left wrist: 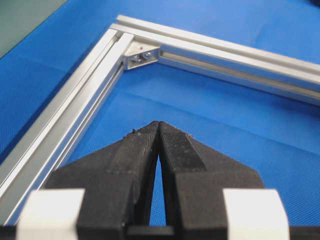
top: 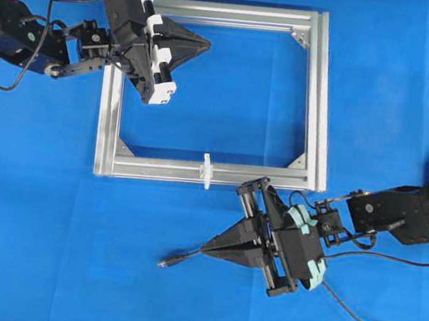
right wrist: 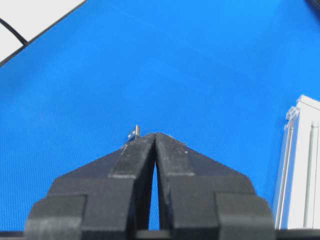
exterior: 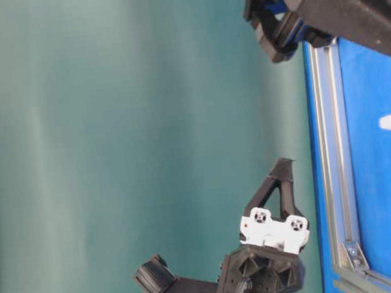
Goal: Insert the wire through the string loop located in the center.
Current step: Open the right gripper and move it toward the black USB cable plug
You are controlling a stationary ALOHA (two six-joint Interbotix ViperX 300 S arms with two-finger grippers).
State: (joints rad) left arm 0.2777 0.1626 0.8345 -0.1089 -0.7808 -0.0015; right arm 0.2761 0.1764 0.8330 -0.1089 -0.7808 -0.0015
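Wire (top: pixel 187 257) lies on the blue mat (top: pixel 31 248) at the near side of the overhead view, its plug tip toward the left, its length running right under the right gripper (top: pixel 205 248) and on past the right arm to the mat's right edge. That gripper hangs over the wire with its tips pressed together; in the right wrist view the black fingers (right wrist: pixel 137 152) meet at a point with only a slit between them lower down, and the metal plug end (right wrist: pixel 133 134) shows just past the tips, on the mat and not gripped. Whether the tips touch the wire I cannot tell. Just beyond the right gripper is the frame (top: pixel 315 102), a silver rectangle flat on the mat. Loop (top: pixel 207 170), small and white, stands on the frame's near bar about midway along, near the right gripper but apart from it. Farther back, the left gripper (top: pixel 207 45) hovers over the frame's far left part, pointing right. Its fingers (left wrist: pixel 142 145) are also closed tip to tip and hold nothing, with a corner bracket (left wrist: pixel 141 56) ahead of them.
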